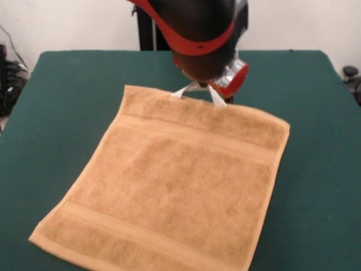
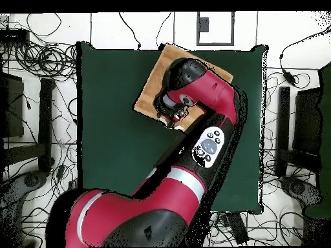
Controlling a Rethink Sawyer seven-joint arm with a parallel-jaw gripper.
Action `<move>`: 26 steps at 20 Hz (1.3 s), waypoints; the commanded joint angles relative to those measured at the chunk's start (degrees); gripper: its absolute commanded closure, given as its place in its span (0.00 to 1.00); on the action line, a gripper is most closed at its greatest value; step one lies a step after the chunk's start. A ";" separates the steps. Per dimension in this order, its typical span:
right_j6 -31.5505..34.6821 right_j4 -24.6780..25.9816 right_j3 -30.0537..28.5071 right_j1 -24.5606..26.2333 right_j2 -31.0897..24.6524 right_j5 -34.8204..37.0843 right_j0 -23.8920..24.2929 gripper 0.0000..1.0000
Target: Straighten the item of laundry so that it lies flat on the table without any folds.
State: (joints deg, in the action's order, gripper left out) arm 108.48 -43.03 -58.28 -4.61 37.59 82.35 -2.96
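The item of laundry (image 1: 175, 192), an orange-tan towel with woven border bands, is spread out with its far edge lifted off the dark green table (image 1: 67, 101) by its loop, turned a little askew. Its near right corner reaches the bottom of the front view. My gripper (image 1: 199, 97) hangs over the towel's far edge, open, the towel's white loop drawn up to it from that edge. The loop is between its fingers. In the overhead view the arm covers most of the towel (image 2: 150, 90). The towel lies toward the top edge of the table (image 2: 110, 129).
A black stand (image 1: 145, 28) rises behind the table's far edge. Cables (image 2: 45, 61) and dark equipment (image 2: 304, 123) lie on the floor along both sides of the table. Green tabletop shows on both sides of the towel.
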 commanded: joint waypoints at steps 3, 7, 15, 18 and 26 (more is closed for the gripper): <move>7.21 1.79 -19.77 -7.84 -9.46 4.70 -3.16 0.00; 6.36 1.93 -23.13 -9.72 -10.51 4.07 -3.05 0.00; 7.65 0.04 -31.85 -14.60 -13.51 2.39 -4.68 0.00; 8.98 0.59 -32.43 -15.67 -13.78 2.31 -5.08 0.00; 11.84 2.90 -17.59 -11.90 -9.50 -11.69 -1.78 0.00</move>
State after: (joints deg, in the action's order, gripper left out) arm 108.48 -41.00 -79.74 -20.25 33.58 81.36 -5.79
